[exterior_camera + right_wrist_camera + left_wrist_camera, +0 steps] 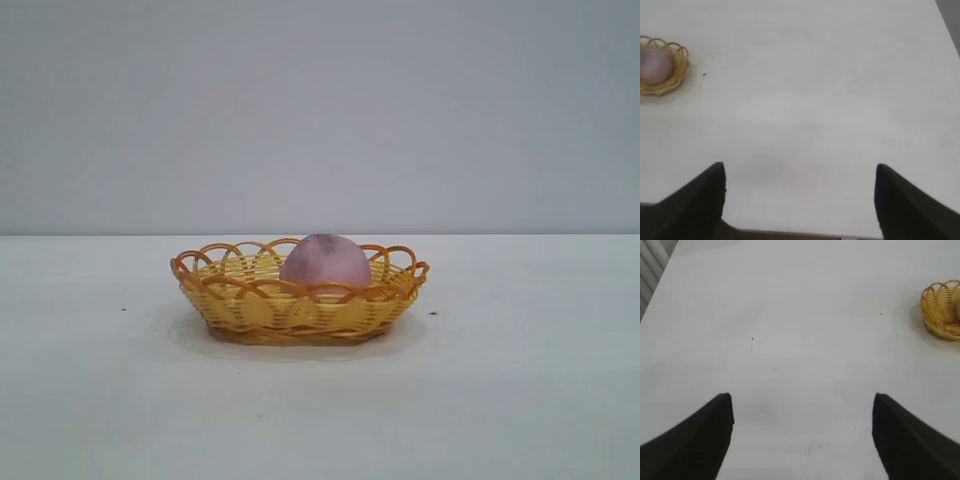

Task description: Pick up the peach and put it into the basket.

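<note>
We note the dull pinkish-purple round peach [324, 262] inside the yellow-orange woven basket [240, 305]; left gripper [802, 432] and right gripper [800, 197] both spread apart, empty, well away.

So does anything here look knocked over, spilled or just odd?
Nothing stands out. The peach sits inside the basket, which stands level on the white table. Only a few tiny dark specks mark the tabletop. Both grippers hang open, away from the basket.

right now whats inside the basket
A peach sits inside the basket, its top rising above the rim. The woven front wall hides the peach's lower part and the basket's floor, so anything beneath it cannot be seen.
</note>
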Available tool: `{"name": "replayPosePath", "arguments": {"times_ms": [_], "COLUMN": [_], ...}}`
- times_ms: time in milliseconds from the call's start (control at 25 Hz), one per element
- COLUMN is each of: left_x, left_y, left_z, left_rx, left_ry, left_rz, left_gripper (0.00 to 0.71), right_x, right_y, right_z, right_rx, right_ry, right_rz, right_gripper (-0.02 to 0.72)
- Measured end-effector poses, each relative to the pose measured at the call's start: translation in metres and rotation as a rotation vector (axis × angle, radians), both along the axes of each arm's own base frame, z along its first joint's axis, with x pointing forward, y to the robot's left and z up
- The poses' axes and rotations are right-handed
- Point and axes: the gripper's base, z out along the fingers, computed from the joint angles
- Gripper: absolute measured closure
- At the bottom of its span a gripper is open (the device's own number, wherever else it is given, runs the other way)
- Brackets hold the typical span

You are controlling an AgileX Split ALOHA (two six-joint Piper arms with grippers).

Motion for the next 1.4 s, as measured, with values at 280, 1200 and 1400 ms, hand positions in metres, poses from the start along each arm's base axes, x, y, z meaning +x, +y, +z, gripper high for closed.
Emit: {"name": "replayPosePath", "arguments": {"times_ms": [280, 1200, 1400], "left_x": [0.0, -0.0002, -0.0002], "left_y": [0.0, 0.0003, 0.0003], "left_z": [0.0, 0.0, 0.0], "left_rx": [0.0, 0.0, 0.0], "left_ry": [0.0, 0.0, 0.0], "left_rz": [0.0, -0.038, -0.038], "left_gripper": [0.144, 0.144, 0.144], "right_x": [0.0002, 0.0003, 0.0003], "right_y": [0.0006, 0.001, 0.001], "right_z": [0.0003, -0.0001, -0.0001], "right_rx": [0.006, 0.012, 0.012], "right_ry": [-0.004, -0.002, -0.002], "right_rz": [0.004, 0.029, 0.029], "right_gripper": [0.174, 0.174, 0.174]}}
